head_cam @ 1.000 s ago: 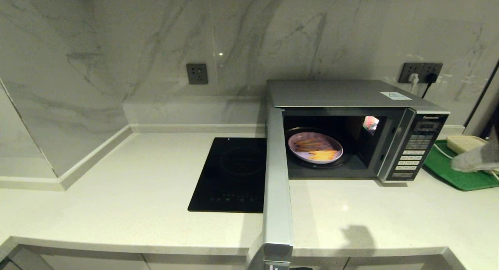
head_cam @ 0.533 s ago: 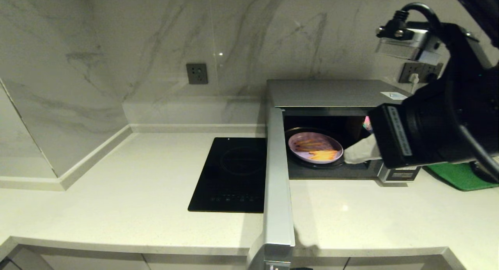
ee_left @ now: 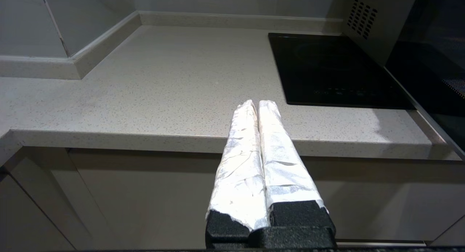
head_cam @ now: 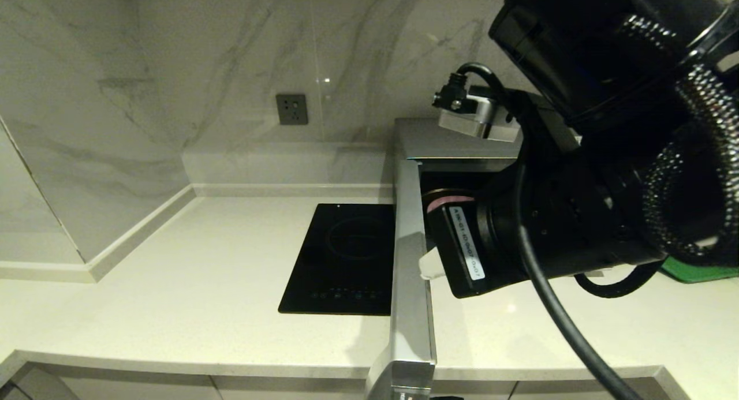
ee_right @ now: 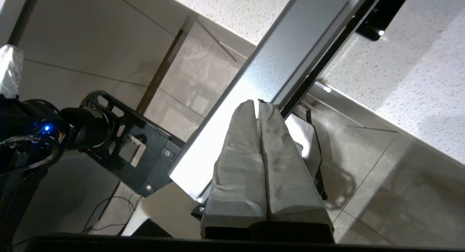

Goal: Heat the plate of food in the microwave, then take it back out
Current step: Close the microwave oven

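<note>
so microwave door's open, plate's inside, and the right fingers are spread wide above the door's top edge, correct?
Not quite: the right fingers are shut, pressed together, as the right wrist view shows. The rest holds: the microwave door stands open, the plate sits inside, and the right gripper is above the door's top edge.
</note>
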